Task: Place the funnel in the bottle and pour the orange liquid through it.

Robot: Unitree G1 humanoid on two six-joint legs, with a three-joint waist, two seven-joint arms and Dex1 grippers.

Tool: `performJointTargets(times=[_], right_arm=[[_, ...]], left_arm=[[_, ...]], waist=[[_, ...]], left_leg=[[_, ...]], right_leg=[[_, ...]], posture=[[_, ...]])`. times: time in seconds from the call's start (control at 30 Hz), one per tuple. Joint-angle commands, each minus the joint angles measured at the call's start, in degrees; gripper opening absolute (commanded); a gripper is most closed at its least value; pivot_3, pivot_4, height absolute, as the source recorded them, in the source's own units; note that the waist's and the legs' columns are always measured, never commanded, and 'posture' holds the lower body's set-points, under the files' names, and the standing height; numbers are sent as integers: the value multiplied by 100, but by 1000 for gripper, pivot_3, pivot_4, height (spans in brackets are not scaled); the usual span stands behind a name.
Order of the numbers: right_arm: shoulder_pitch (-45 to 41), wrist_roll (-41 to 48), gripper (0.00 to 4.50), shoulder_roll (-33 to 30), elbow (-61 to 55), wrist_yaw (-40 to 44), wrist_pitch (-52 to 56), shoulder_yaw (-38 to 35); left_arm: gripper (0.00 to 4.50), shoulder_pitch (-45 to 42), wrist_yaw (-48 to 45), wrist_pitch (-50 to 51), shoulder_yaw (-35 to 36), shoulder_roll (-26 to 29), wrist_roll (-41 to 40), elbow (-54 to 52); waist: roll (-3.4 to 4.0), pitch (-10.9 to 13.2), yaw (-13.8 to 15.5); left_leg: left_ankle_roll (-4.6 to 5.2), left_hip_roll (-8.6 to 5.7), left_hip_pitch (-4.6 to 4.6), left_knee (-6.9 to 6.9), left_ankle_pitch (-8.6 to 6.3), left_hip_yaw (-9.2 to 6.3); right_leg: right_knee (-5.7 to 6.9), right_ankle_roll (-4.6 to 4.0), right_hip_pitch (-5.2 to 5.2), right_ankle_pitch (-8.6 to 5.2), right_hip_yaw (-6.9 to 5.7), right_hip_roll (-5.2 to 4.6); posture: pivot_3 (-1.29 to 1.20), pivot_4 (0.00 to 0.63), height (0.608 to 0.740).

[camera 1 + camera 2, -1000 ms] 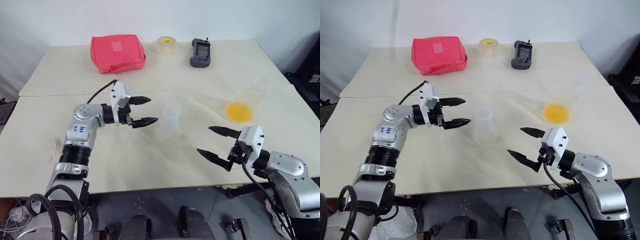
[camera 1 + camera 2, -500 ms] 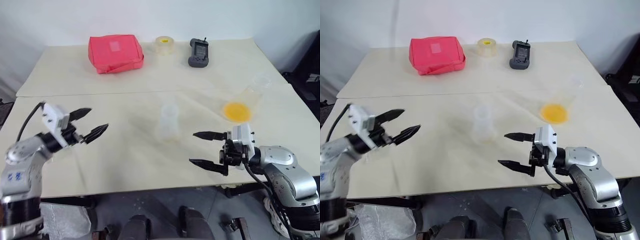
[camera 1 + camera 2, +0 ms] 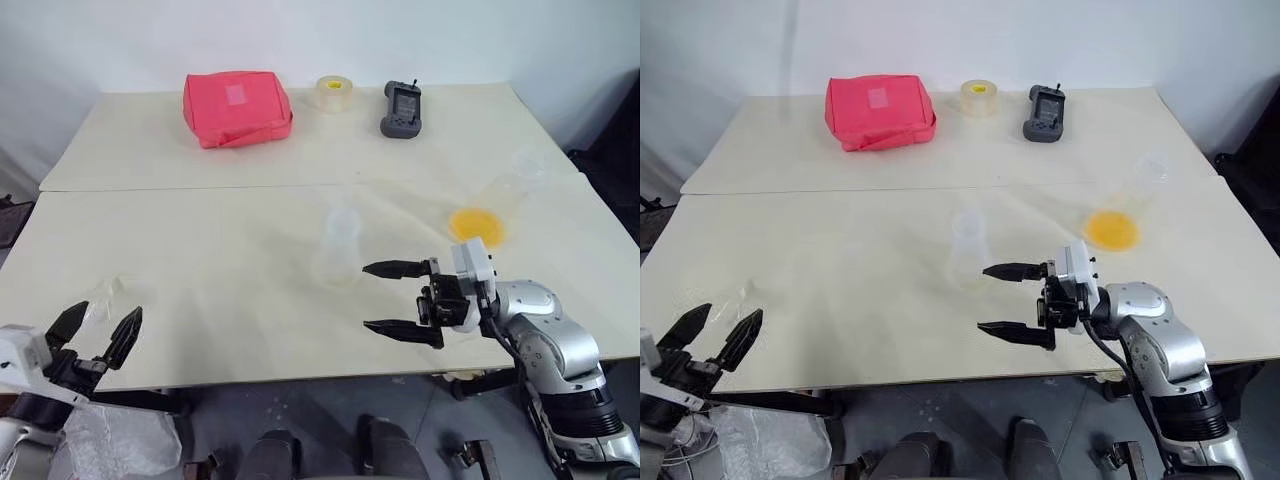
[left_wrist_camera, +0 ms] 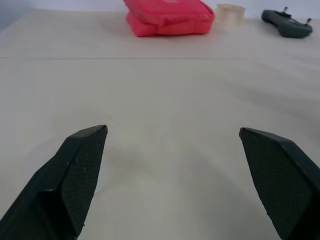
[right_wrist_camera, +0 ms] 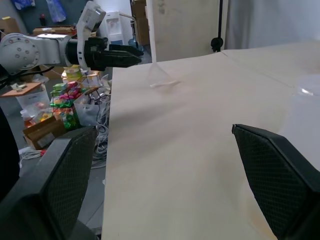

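Trouble is likeliest at the funnel (image 3: 108, 292), a clear, barely visible cone lying near the table's (image 3: 200, 240) front left corner, just ahead of the left gripper (image 3: 98, 333), whose two black fingers are spread wide with nothing between them. Approaching from off the table's edge, a finger could nudge the light plastic away or off the edge instead of straddling it, and its transparency makes judging its rim hard. The bottle (image 3: 337, 247) stands upright and empty near the middle of the table, just beyond the right gripper (image 3: 393, 298), which points leftward with its jaws fully parted and empty; a sideways sweep there could topple it. The orange liquid (image 3: 476, 224) sits in a larger clear flask (image 3: 505, 192) that stands upright, toward the right edge, well apart from the bottle; a careless grab might spill it before the funnel is seated in the bottle's narrow neck
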Motion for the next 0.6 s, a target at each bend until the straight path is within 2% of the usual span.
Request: performJointTargets(times=[0.03,0.2,0.3,0.6], right_arm=[[-164,-54,4500,23,334,291,-256,-60],[-279,-155,4500,32,647,493,-484,-89],[-289,-212,4500,42,725,412,-533,-139],[-125,-267,4500,-64,372,79,-421,-259]], left_arm=[[4486,254,489,-47,203,-236,-219,-152],[4486,-49,1251,170,-3,-276,-314,-116],[4486,-448,1653,179,-87,-172,-96,317],[4486,-1540,1869,202,-747,265,257,1369]], waist=[[0,0,-4],[0,1,17],[0,1,18],[0,1,4]], left_leg=[[-1,2,0,0,-3,1],[-5,9,0,1,-5,0],[-4,6,1,5,-5,-3],[-8,6,-1,4,-7,0]], right_leg=[[1,-1,-1,0,-1,2],[1,-3,-2,-2,-8,7],[2,-3,2,-2,-10,7],[21,-2,-3,-1,-56,9]], posture=[[0,150,740],[0,150,740],[0,150,740],[0,150,740]])
